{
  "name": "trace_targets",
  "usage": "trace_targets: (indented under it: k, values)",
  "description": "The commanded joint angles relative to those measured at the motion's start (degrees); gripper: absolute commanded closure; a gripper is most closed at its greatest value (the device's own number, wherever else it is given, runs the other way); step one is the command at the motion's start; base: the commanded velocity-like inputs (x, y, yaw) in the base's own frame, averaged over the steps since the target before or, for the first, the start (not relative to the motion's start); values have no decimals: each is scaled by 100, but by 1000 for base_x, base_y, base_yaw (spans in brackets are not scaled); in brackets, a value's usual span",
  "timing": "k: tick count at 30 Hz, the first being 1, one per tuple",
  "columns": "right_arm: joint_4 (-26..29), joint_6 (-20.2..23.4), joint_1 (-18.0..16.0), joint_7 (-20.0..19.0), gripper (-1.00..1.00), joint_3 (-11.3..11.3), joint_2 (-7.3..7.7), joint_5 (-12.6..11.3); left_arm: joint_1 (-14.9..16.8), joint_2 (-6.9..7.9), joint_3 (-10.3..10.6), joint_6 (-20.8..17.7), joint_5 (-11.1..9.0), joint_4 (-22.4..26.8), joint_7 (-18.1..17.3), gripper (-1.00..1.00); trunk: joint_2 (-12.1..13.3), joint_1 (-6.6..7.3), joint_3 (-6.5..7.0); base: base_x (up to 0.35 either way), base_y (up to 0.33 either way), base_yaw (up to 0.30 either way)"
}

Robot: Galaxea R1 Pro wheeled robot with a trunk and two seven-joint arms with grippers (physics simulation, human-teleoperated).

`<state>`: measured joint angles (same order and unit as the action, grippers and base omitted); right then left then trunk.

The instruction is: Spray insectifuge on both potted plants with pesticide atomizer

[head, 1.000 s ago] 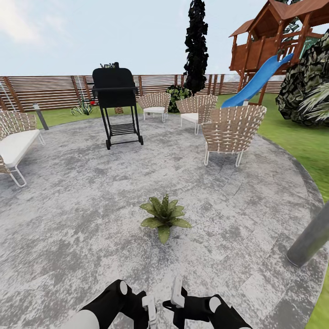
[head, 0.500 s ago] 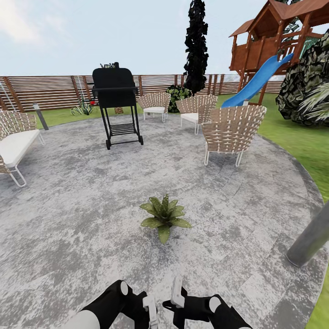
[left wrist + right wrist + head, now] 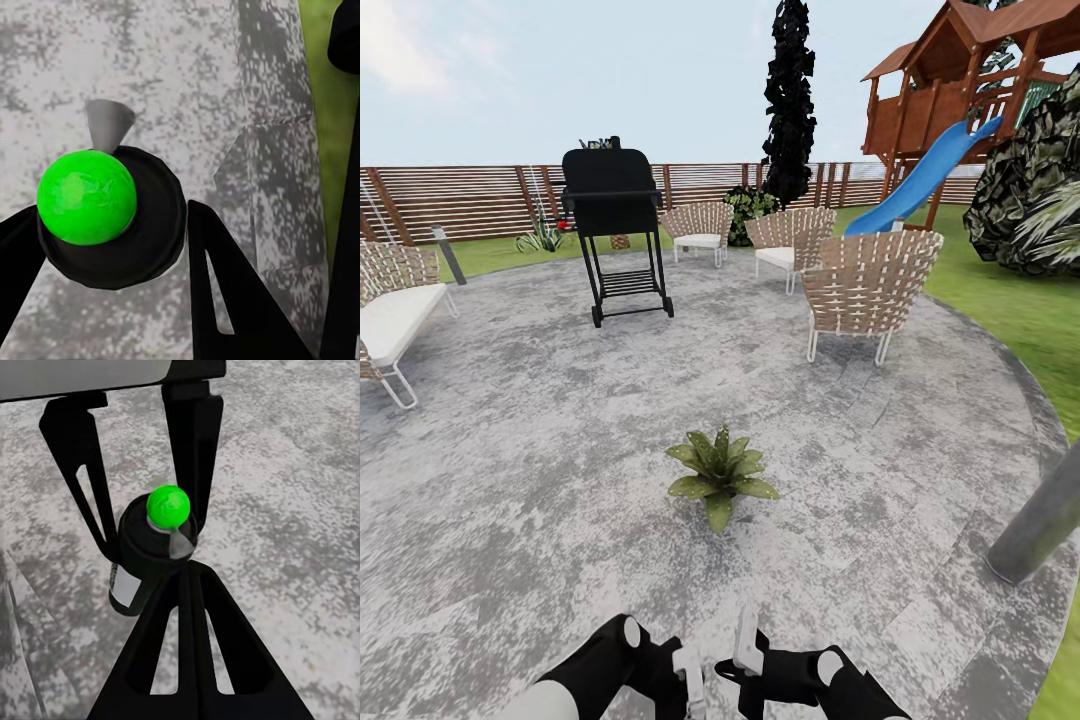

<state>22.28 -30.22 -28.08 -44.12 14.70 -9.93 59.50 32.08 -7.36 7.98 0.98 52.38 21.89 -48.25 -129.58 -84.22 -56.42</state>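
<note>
Left jaws clamp the pesticide atomizer (image 3: 105,217) above open patio (image 3: 540,450).

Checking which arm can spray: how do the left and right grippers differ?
The left gripper clamps the pesticide atomizer, jaws spread around its body; the right gripper is empty, jaws closed together. Both hang low over the grey patio, close beside each other.

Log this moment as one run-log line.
left fingers: gripping black spray bottle | right gripper: shut, empty | low green rosette plant: ahead on grey patio

Grey pole (image 3: 1040,525) & white-cushioned seat (image 3: 395,315): partly cropped by edges.
</note>
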Motion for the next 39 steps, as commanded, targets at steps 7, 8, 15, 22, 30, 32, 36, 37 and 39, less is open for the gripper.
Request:
trace_targets:
  k: [7,8,15,22,30,32,36,37,39]
  values:
    - [10,-11,-3,-35,100,42,-7,35,-93,-63,15,16,43,8,-18,100,-2,1,-5,0,0,0]
    - [8,-11,-4,-35,100,42,-7,35,-98,-69,20,16,43,8,-18,100,-2,1,-5,0,0,0]
    - [5,-13,0,-35,100,42,-7,35,-106,-172,45,8,44,8,-6,100,-2,1,-5,0,0,0]
    - [4,-14,-3,-35,100,47,-7,35,-106,-214,47,7,44,16,180,100,-2,1,-5,0,0,0]
    - [6,-16,0,-35,100,42,-7,35,-103,-165,54,9,70,25,184,100,-2,1,-5,0,0,0]
    - [5,-14,-2,-35,100,43,-7,35,-101,-111,62,6,77,26,184,100,-2,1,-5,0,0,0]
    - [5,-14,3,-35,100,44,-7,39,-97,367,55,-1,79,33,184,100,-2,1,-5,0,0,0]
    - [5,-14,1,-35,100,45,-7,41,-97,515,55,-1,79,34,184,100,-2,1,-5,0,0,0]
    - [4,-14,0,-35,100,43,-7,43,-99,833,47,4,68,32,184,100,-2,1,-5,0,0,0]
